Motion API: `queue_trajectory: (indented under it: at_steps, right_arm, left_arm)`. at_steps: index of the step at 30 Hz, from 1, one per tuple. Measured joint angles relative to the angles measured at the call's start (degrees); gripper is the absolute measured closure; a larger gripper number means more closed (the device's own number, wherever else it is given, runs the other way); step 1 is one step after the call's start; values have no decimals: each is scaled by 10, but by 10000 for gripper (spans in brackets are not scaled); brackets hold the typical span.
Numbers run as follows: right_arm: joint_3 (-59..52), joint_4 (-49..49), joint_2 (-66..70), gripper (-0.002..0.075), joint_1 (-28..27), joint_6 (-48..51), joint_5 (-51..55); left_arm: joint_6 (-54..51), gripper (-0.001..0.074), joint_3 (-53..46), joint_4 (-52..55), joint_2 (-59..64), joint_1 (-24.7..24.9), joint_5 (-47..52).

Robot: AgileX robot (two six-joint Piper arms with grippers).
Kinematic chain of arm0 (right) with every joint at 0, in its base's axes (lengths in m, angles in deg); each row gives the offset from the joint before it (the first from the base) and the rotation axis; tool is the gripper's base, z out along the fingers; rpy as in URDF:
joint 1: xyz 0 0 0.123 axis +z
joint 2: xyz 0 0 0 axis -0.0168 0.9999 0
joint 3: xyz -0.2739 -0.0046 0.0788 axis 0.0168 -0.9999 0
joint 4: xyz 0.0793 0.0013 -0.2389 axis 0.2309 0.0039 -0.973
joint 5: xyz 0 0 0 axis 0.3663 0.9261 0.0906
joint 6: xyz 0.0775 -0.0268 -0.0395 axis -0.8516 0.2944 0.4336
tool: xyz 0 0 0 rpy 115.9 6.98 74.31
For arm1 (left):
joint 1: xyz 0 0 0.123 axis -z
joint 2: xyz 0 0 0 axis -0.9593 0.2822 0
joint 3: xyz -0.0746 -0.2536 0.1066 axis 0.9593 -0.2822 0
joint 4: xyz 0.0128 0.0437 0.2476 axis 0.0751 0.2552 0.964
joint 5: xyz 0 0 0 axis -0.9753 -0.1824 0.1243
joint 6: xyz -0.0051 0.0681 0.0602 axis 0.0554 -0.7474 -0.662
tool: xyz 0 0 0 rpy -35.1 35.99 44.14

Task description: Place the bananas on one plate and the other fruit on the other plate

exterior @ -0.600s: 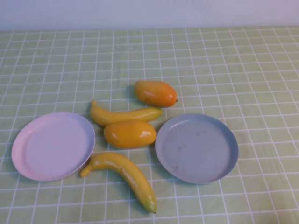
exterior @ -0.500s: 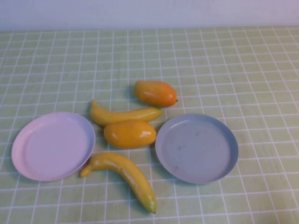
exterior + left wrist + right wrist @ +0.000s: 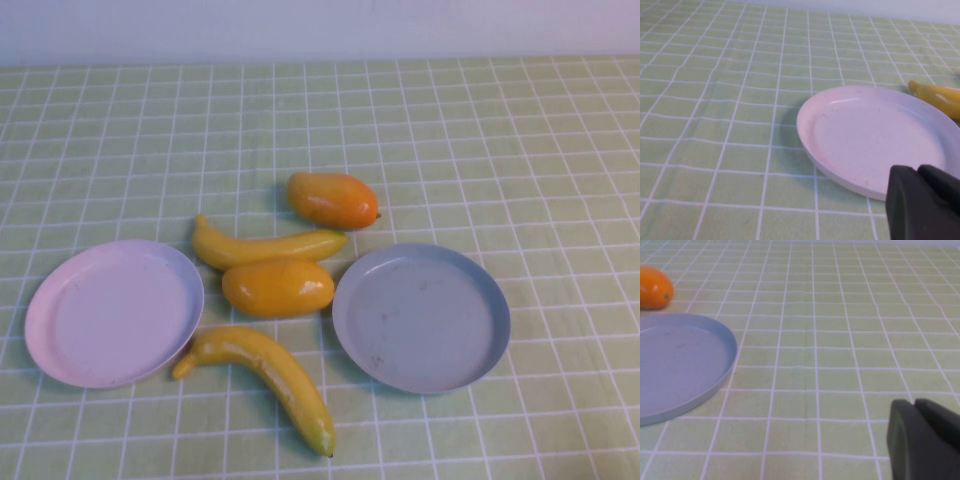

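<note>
Two yellow bananas lie on the green checked cloth: one [image 3: 265, 248] behind the middle fruit, one [image 3: 270, 375] at the front. Two orange-yellow mango-like fruits lie there too: one [image 3: 278, 288] between the plates, a redder one [image 3: 333, 199] farther back. The pale pink plate [image 3: 60, 350] on the left and the grey-blue plate [image 3: 480, 340] on the right are both empty. Neither arm shows in the high view. My left gripper [image 3: 919, 172] is shut, in the air short of the pink plate [image 3: 810, 150]; a banana tip [image 3: 935, 95] shows beyond. My right gripper [image 3: 915, 405] is shut over bare cloth, right of the grey-blue plate [image 3: 725, 365] and the redder fruit [image 3: 654, 287].
The green checked cloth [image 3: 480, 130] covers the whole table. A white wall [image 3: 320, 25] runs along the far edge.
</note>
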Motion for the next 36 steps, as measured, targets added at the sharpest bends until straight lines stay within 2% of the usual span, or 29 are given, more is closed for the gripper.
queue_trajectory:
  at_steps: [5,13,21,24,29,36]
  right_arm:
    - [0,0,0,741,0,0,0]
    - [0,0,0,741,0,0,0]
    - [0,0,0,741,0,0,0]
    - [0,0,0,741,0,0,0]
    - [0,0,0,741,0,0,0]
    - [0,0,0,741,0,0,0]
  left_arm:
    - [35,736,0,-26,0,0,-7]
    - [186,737,0,-146,0,0,-75]
    - [203,737,0,-160,0,0,-120]
    - [202,737,16,-156,0,0,-88]
    - [108,737,170,-118,59,0,92]
    - [-201,737,375,-154,242,0,319]
